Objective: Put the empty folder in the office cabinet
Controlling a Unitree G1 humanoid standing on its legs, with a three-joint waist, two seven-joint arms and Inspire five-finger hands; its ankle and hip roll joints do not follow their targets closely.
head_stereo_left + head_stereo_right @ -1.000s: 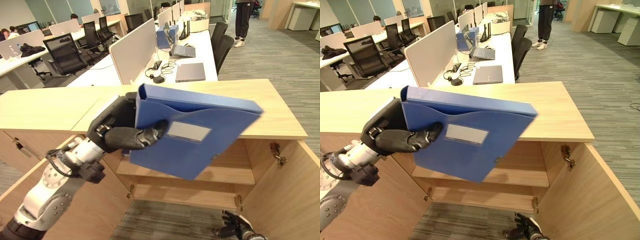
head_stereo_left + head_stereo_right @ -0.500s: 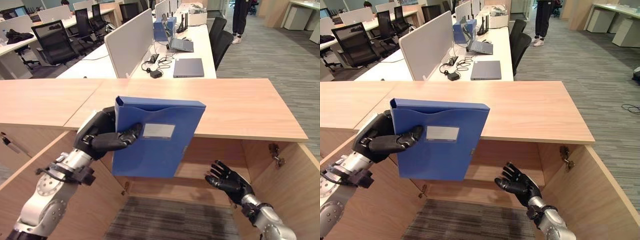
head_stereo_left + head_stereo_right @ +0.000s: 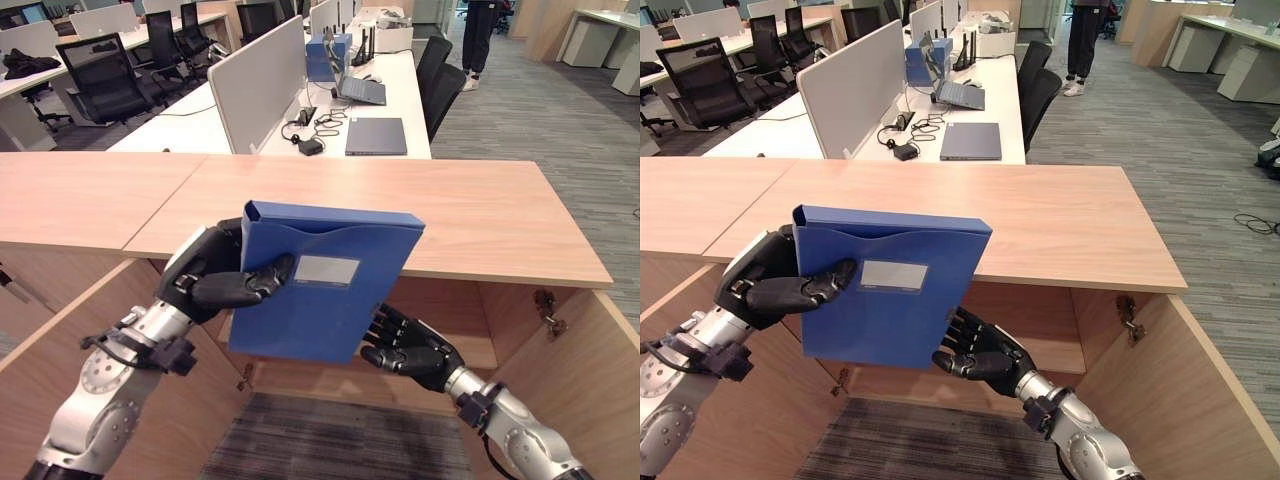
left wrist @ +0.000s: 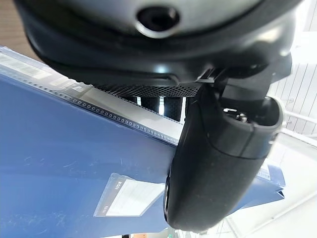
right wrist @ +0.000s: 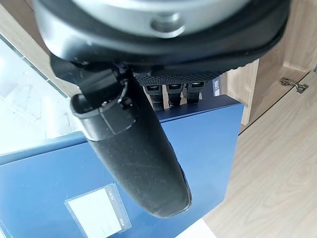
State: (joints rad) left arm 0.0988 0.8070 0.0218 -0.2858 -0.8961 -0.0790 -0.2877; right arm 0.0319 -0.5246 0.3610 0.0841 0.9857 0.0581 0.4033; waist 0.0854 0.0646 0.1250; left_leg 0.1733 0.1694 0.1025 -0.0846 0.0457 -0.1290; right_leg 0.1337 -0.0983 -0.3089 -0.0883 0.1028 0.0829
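The open wooden office cabinet (image 3: 520,215) spans the scene, its light top running across and its doors swung out on both sides, with an inner shelf (image 3: 1045,350) visible under the top. Beyond the cabinet stand rows of white desks (image 3: 380,90) with grey divider screens (image 3: 255,85), black office chairs (image 3: 95,85) and a closed grey laptop (image 3: 376,136). A person (image 3: 488,30) stands far behind the cabinet in the aisle.

In front of the cabinet's open mouth, the blue box folder (image 3: 320,285) is held upright in the air, its white label (image 3: 326,270) facing the robot, its top edge just above the cabinet top. The left hand (image 3: 215,275) clamps the folder's left edge, thumb across the front and fingers behind. The right hand (image 3: 410,345) touches the folder's lower right corner with spread, fairly straight fingers, not curled round it.
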